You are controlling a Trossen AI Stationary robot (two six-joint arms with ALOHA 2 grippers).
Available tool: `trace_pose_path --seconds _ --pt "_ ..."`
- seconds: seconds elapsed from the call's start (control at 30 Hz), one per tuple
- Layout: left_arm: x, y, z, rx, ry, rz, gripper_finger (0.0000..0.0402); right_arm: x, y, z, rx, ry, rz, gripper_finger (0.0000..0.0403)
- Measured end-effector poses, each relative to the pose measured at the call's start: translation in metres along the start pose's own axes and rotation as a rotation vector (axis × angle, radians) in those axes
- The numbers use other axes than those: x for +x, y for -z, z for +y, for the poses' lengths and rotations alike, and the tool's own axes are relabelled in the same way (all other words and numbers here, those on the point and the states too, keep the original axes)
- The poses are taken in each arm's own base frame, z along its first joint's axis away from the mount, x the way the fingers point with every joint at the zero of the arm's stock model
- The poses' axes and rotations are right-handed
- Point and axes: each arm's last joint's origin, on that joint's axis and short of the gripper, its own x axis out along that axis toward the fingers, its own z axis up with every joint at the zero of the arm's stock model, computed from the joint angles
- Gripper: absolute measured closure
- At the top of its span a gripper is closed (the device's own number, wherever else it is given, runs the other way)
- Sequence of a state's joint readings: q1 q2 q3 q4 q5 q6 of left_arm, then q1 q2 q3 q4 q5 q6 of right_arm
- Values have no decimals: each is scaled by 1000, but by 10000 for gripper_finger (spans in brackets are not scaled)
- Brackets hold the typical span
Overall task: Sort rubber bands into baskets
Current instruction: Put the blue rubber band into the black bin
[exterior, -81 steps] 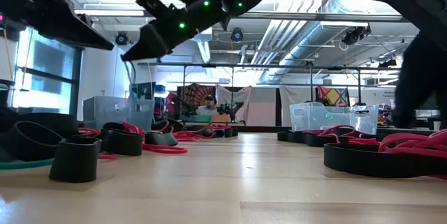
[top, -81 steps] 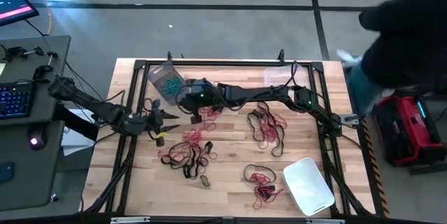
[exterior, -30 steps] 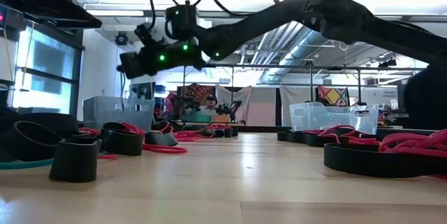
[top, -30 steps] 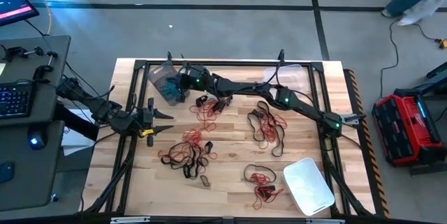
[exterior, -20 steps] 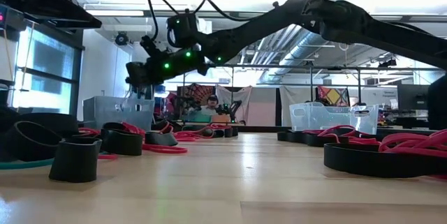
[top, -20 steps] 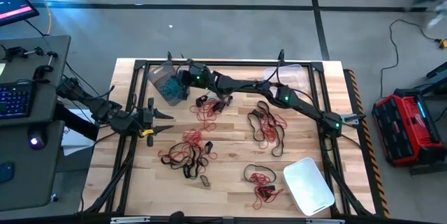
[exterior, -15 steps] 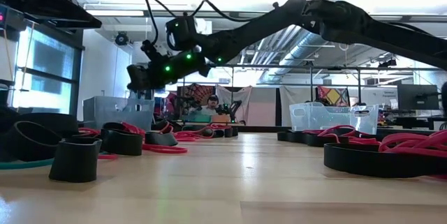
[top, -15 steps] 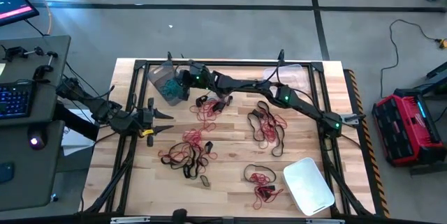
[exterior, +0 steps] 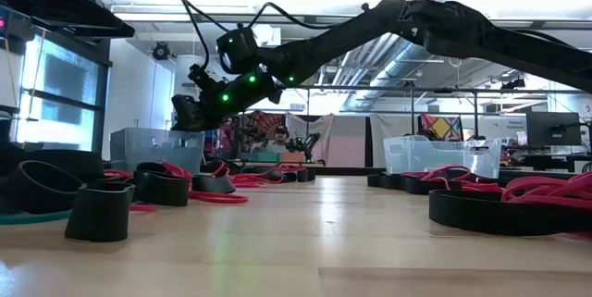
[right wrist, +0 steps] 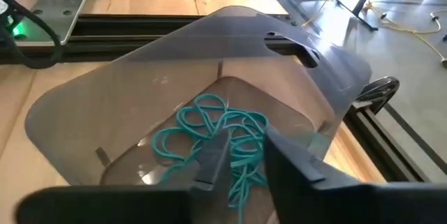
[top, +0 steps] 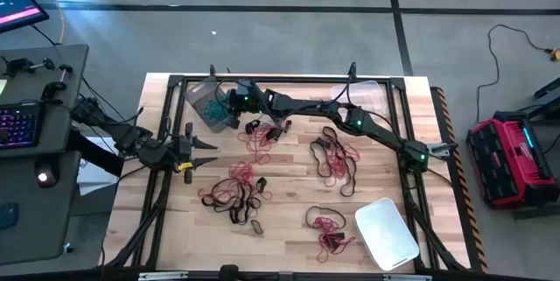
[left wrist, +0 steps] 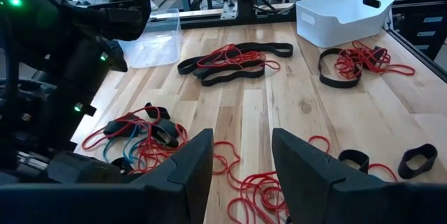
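Teal rubber bands [right wrist: 222,135] fill grey basket [right wrist: 140,98]; no readable writing.

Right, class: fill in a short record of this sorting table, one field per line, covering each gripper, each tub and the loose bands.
Right gripper: over the grey tub, fingers parted, nothing seen between them
Left gripper: waiting at the table's left side, open, empty
Grey tub contents: teal bands only
Clear tub: far right corner, looks empty
White tub: near right corner, empty
Loose bands: red, black and some teal, scattered across the wooden table
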State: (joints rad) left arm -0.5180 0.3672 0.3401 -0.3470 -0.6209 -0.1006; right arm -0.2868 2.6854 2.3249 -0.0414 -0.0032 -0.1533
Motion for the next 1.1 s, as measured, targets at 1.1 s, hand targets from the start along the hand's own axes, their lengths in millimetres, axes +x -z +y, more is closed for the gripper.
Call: trace_pose_path --seconds 1.1 --pt "0 0 0 2 -5 0 261 -46 -39 -32 157 174 159 403"
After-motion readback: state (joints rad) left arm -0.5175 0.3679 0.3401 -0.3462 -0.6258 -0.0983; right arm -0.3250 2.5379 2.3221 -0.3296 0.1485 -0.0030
